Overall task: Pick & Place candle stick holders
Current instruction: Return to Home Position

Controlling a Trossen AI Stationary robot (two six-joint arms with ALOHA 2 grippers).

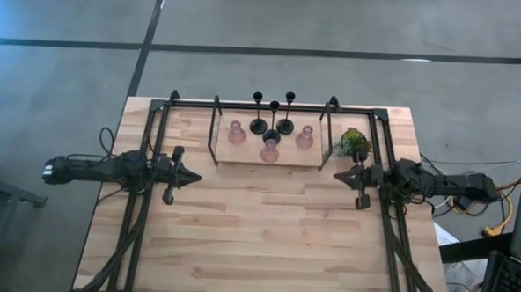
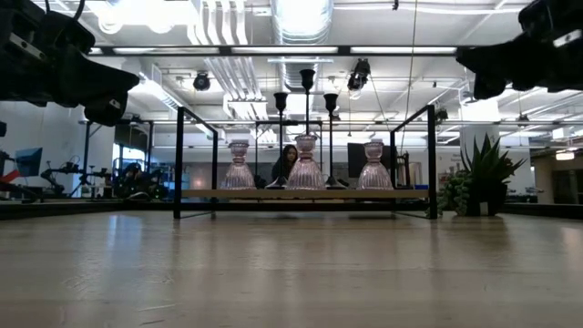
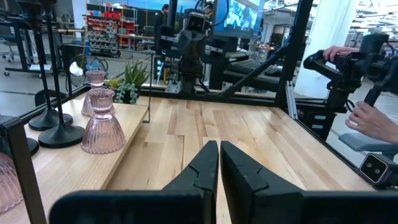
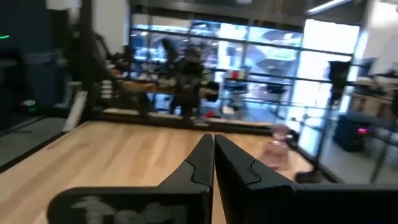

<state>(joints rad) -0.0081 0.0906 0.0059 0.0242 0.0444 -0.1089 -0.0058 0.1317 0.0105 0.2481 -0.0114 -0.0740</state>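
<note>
Across the lower two thirds of the high view, the wooden table [image 1: 265, 243] is filling the frame, with a black metal frame [image 1: 159, 124] running round its upper part. At the left edge the left arm [image 1: 101, 168] is reaching in, its left gripper [image 1: 196, 177] hanging over bare wood with fingers pressed together. At the right edge the right arm [image 1: 435, 182] is mirroring it, the right gripper [image 1: 337, 175] likewise pressed together and holding nothing. In the upper centre the shelf [image 1: 242, 156] is carrying all six candle stick holders: three black holders [image 1: 272, 134] clustering at its back, and three pink glass holders [image 1: 236, 133] spreading in front of and beside them. In the low view the pink ones are hiding the black bases. In the left wrist view the lower left corner is cutting one pink holder off, and the right wrist view is showing a single pink one only as a blur. The small plant [image 1: 355, 143] is sitting just right of the shelf.
</note>
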